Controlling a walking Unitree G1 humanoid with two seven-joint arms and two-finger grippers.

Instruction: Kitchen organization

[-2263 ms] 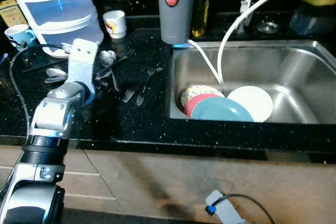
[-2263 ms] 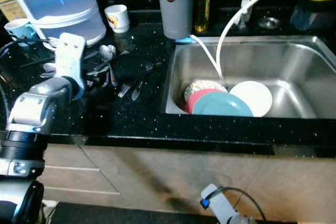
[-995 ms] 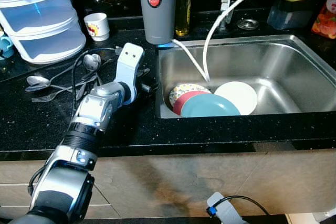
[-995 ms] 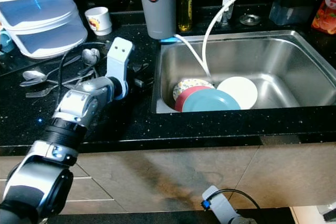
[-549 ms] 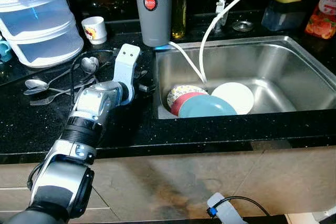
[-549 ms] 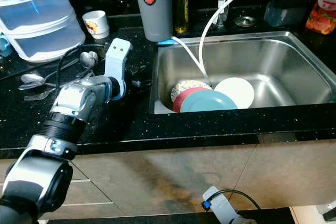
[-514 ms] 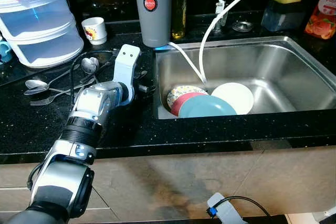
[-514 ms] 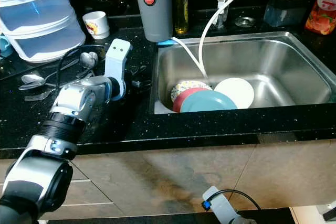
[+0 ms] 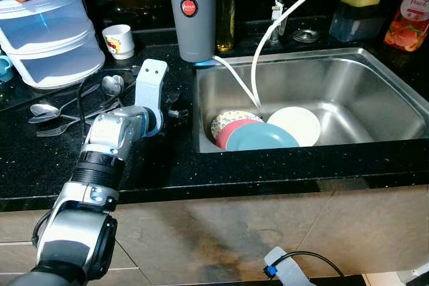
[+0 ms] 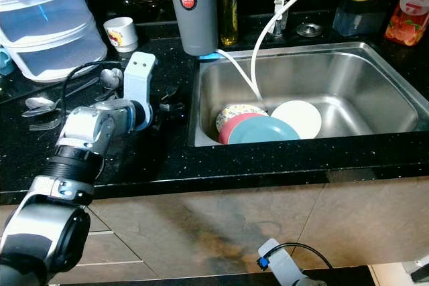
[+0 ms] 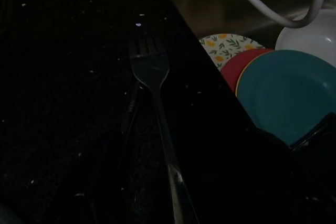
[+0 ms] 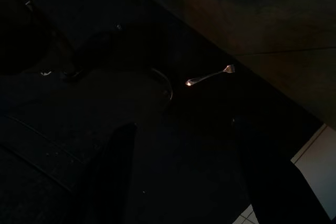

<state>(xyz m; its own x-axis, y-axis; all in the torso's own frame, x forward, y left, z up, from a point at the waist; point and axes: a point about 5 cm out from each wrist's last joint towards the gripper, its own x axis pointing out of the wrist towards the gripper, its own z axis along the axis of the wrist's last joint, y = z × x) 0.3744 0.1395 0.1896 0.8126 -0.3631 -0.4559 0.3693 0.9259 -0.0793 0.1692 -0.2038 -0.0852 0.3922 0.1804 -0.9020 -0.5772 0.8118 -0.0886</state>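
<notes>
The left end effector [image 9: 175, 113] sits low over the black tabletop [image 9: 40, 159], just beside the left rim of the sink [image 9: 375, 92]; its fingers are hidden behind the white wrist housing, so how far they are open, and whether they hold anything, cannot be told. Against the picture of a couple of seconds ago, the left arm has travelled from the cutlery pile toward the sink edge, and over the last half second it has barely shifted. In the left wrist view a fork [image 11: 152, 74] lies flat on the tabletop ahead of the fingers, apparently the item now being addressed. More spoons and forks [image 9: 64, 108] lie further to the robot's left. Stacked plates [image 9: 258, 135] rest in the sink. The right end effector hangs idle. Legible writing: a red round badge on the grey canister [image 9: 191, 11], text unreadable; the label on the bottle [image 9: 407, 18] is too small to read.
</notes>
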